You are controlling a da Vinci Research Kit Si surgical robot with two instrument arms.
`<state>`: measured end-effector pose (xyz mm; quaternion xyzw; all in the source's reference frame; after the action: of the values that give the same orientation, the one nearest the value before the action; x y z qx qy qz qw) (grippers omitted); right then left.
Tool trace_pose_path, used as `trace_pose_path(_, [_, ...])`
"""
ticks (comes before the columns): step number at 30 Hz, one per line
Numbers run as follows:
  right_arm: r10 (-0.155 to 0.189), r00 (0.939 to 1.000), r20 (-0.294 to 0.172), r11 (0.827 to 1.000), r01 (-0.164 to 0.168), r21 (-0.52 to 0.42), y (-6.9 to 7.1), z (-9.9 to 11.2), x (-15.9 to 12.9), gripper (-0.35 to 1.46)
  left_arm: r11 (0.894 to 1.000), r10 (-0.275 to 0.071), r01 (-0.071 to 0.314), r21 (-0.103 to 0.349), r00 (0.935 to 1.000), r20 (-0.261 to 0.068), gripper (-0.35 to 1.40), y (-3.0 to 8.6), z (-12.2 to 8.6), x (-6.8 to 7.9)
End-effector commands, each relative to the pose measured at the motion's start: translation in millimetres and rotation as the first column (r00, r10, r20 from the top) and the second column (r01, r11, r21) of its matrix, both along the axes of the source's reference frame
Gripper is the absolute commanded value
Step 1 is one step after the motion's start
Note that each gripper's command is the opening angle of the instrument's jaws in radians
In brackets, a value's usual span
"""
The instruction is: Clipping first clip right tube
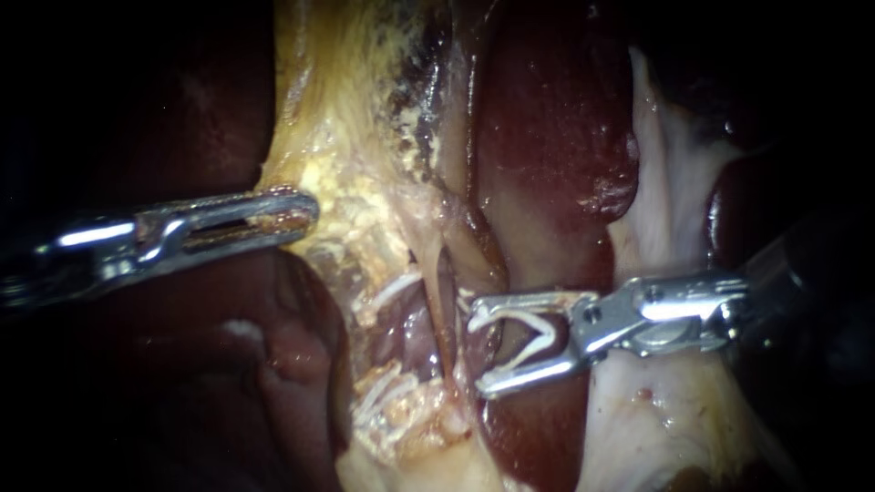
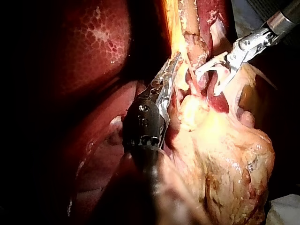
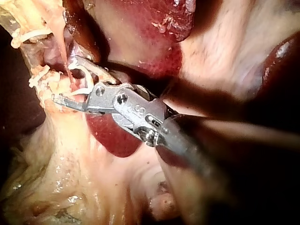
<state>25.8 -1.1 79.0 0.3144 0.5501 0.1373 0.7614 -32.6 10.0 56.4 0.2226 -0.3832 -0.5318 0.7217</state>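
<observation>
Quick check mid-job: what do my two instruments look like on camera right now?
Left instrument: bright polished metal with long, narrow slotted jaws, mounted on a black wrist housing with small round screws and a dark shaft. Right instrument: also shiny silver, with thinner, curved jaws hinged at a round rivet, a bulkier metal clevis behind them, then a dark shaft. No cables show.

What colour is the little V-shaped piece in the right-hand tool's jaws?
White. The clip held in the right instrument shows best in the endoscope view.
</observation>
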Motion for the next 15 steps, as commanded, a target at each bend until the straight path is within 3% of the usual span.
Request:
trace_pose_path(1, [0.001, 1.0, 0.002, 1.0, -0.001, 0.0, 0.1, 0.5, 0.1, 0.59, 1.0, -0.002, 0.002, -0.002, 1.0, -0.001, -0.35, 0.0, -0.2, 0.0])
trace_pose_path(11, [-0.026, 0.9996, 0.015, 1.0, 0.026, 0.01, 0.0, 2.6, 2.2, 0.58, 1.0, -0.001, 0.001, -0.011, 1.0, -0.003, -0.35, -0.4, -1.3, -0.3])
trace_pose_path(15, [-0.056, 0.9979, -0.031, 0.998, 0.056, 0.014, -0.3, 2.4, 3.2, 0.55, 1.0, -0.002, 0.002, -0.011, 1.0, -0.003, -0.35, -0.5, -1.4, -0.4])
